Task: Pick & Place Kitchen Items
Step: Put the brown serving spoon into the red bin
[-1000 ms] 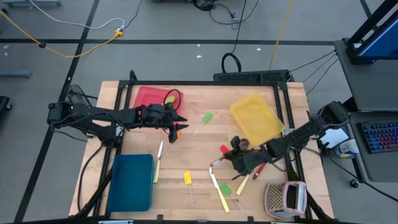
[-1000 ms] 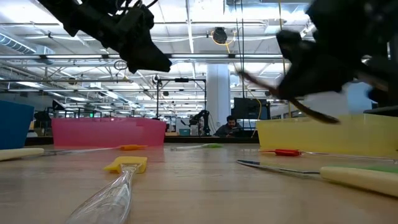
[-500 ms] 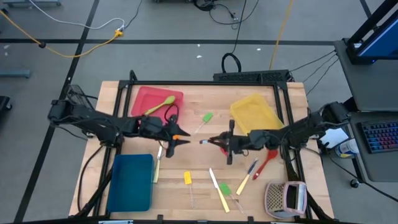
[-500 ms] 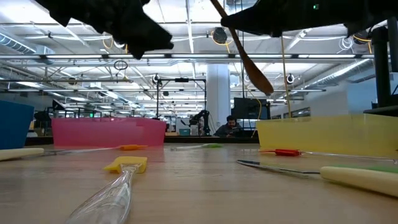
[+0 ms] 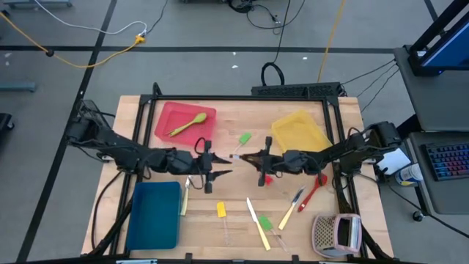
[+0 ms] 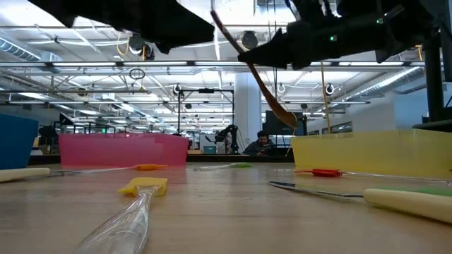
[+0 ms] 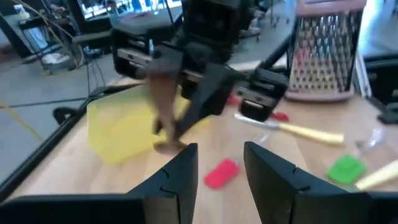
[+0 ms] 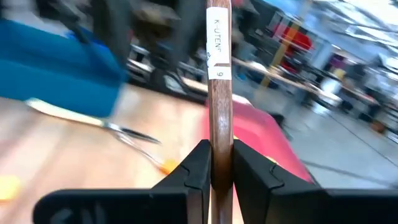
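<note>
My right gripper (image 5: 253, 158) hovers level over the table's middle, shut on a brown wooden spoon (image 6: 272, 95) that bears a white label (image 8: 218, 37). My left gripper (image 5: 223, 174) faces it from the left at about the same height, open, with nothing between its fingers (image 7: 180, 171). A green spoon (image 5: 188, 122) lies flat in the red tray (image 5: 167, 117). A red spatula head (image 7: 221, 173) lies on the table below both grippers. My right gripper pinches the brown spoon's handle (image 8: 219, 146) between its two fingers, about midway along the spoon. The fingers come level from the table's right and lie across the handle. The spoon is lifted clear and tilted, its bowl (image 6: 286, 118) lower than its free end (image 6: 214, 17).
The yellow tray (image 5: 302, 138) is at the far right and the blue tray (image 5: 154, 214) at the near left. A perforated box (image 5: 337, 233) sits at the near right. Spatulas (image 5: 242, 139) (image 5: 221, 210), cream-handled knives (image 5: 256, 220) (image 5: 289, 209) and a red spoon (image 5: 316, 189) lie scattered on the wood.
My right gripper has risen from the near right of the table with the brown spoon, gone toward the middle and tipped up to level. My left gripper has left the red tray and moved toward the table's middle and near edge. The green spoon lies in the red tray.
</note>
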Motion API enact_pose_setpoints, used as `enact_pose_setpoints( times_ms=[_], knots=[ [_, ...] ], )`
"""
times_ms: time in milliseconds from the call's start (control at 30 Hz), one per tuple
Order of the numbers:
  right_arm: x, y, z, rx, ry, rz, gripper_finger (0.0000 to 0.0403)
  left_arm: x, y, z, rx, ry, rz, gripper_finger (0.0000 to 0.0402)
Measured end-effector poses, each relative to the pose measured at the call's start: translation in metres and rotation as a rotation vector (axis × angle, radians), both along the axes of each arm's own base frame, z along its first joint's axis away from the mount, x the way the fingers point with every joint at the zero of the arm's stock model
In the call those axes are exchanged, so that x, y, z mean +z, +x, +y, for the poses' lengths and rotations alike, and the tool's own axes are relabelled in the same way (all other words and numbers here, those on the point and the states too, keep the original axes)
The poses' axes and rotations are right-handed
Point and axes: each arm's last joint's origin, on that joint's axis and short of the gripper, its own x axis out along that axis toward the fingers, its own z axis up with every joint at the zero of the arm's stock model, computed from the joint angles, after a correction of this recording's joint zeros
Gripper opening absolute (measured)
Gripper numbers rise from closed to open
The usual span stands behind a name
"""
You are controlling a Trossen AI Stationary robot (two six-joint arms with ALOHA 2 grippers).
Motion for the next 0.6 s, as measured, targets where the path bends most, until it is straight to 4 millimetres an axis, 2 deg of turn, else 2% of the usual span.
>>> enact_pose_setpoints(
  times_ms=[167,300,433,600],
  knots=[
    [-0.009,-0.002,-0.004,-0.104,0.025,0.085,0.0042,0.011,-0.012,-0.009,0.089,0.064,-0.011,0.0136],
    [-0.016,-0.003,-0.009,-0.123,0.053,0.141,0.0042,0.019,-0.014,-0.005,0.107,0.057,-0.049,0.0136],
    [-0.017,-0.003,-0.008,-0.115,0.052,0.157,0.0042,0.025,-0.004,0.001,0.062,0.045,0.011,0.0136],
    [-0.018,-0.003,-0.008,-0.113,0.047,0.172,0.0042,0.054,0.016,0.005,0.047,0.123,0.141,0.0136]
  ],
)
